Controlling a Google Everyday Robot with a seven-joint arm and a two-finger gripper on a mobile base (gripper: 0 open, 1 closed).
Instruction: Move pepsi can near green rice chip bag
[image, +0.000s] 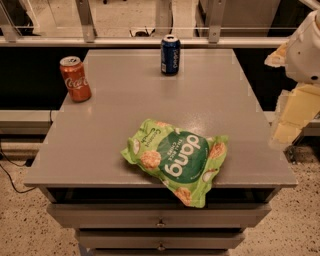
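Note:
The pepsi can (170, 55) is dark blue with a silver top and stands upright at the far middle edge of the grey table (115, 115). The green rice chip bag (177, 157) lies flat at the near edge, with one corner hanging over the front. The can and the bag are far apart. My gripper (292, 117) hangs at the right edge of the view, beyond the table's right side. It is higher than the bag and well away from the can, and it holds nothing that I can see.
A red-orange Coca-Cola can (75, 78) stands upright near the table's far left edge. Drawers (160, 217) sit under the tabletop at the front. A rail (100, 41) and glass partition run behind the table. Speckled floor lies on both sides.

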